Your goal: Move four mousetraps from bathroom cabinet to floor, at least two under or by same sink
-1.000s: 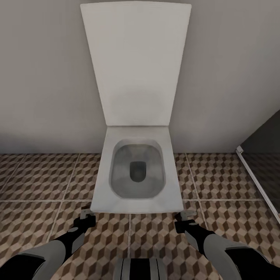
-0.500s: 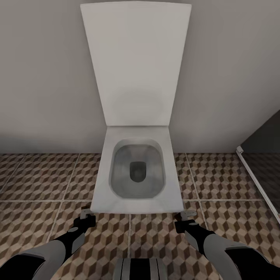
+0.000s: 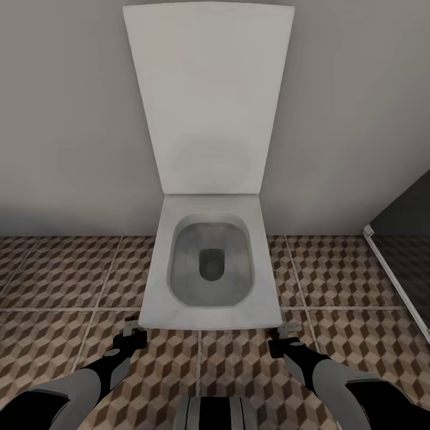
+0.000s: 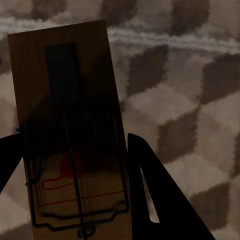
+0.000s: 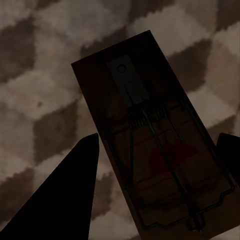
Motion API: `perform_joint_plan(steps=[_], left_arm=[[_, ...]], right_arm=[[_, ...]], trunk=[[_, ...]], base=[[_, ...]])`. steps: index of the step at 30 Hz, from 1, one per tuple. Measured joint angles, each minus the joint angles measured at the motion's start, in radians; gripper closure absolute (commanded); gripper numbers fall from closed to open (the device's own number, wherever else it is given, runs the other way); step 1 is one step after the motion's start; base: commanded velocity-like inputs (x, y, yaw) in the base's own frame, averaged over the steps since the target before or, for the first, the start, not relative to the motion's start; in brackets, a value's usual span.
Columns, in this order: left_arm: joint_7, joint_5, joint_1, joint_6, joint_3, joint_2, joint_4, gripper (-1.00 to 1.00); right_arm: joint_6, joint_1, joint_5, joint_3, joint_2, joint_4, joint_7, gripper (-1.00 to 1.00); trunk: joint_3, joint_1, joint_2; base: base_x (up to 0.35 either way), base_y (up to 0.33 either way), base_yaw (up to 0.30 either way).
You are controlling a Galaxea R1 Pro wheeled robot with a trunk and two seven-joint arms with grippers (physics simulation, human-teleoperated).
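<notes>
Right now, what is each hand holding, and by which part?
Each hand grips a mousetrap by its long side edges: left hand its mousetrap, right hand its own.

Left arm: reaching forward and down, left gripper (image 3: pixel 132 327) clamped on a mousetrap (image 4: pixel 70 135).
Right arm: mirrored, right gripper (image 3: pixel 288 329) clamped on another mousetrap (image 5: pixel 155 155).

A white toilet (image 3: pixel 209 263) stands on brown-and-beige cube-patterned bathroom floor (image 3: pixel 60 275); both mousetraps (image 4: pixel 70 140) (image 5: pixel 155 150) are brown.
</notes>
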Motion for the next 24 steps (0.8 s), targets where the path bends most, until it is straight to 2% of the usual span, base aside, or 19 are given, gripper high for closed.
perform_joint_plan(steps=[24], left_arm=[[-0.001, 0.0, 0.0, -0.002, -0.001, 0.006, 0.0, 1.0]], right_arm=[[0.0, 0.0, 0.0, -0.001, 0.0, 0.0, 0.0, 1.0]], trunk=[[0.0, 0.0, 0.0]], base=[[0.038, 0.0, 0.0]])
